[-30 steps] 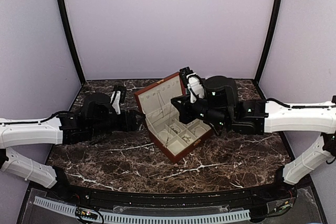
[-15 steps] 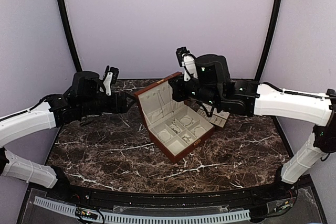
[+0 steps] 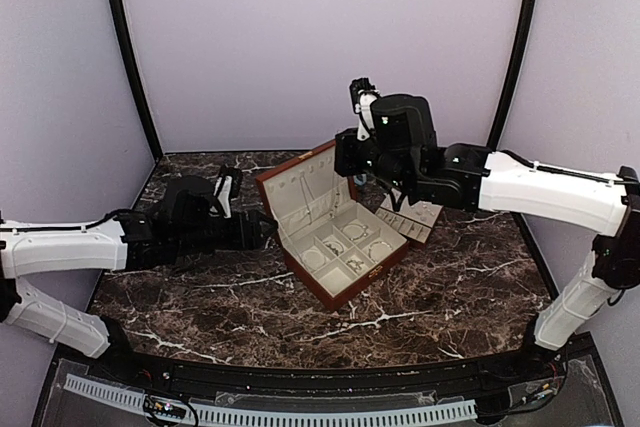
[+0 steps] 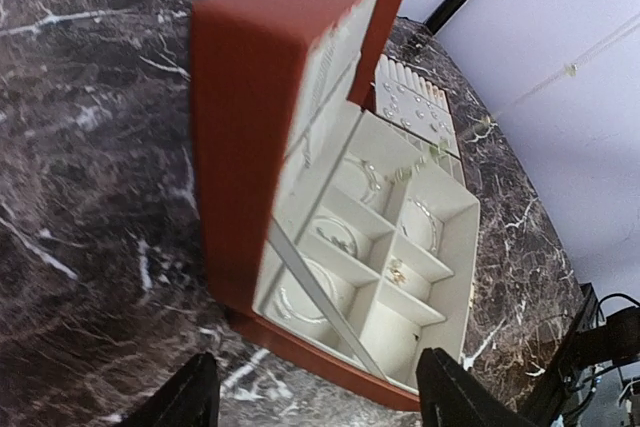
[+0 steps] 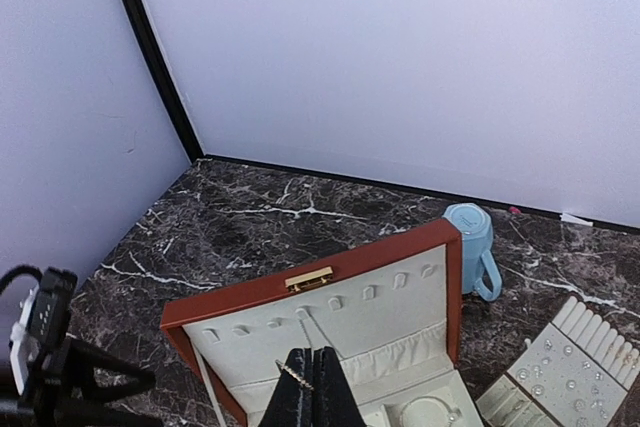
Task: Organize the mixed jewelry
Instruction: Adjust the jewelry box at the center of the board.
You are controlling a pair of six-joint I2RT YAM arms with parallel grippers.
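Small silvery jewelry pieces lie in the cream compartments of the open reddish-brown box, and more stud the flat cream slotted tray just beside it. High above the box, the right hand is closed on a thin silvery strand. The left hand is open and empty, low over the dark marble worktop by the box lid.

Box: open at mid-table, lid raised at its rear-left.
Jewelry pieces: in the box's compartments.
Slotted tray: just right of the box.
Mug: behind the lid.
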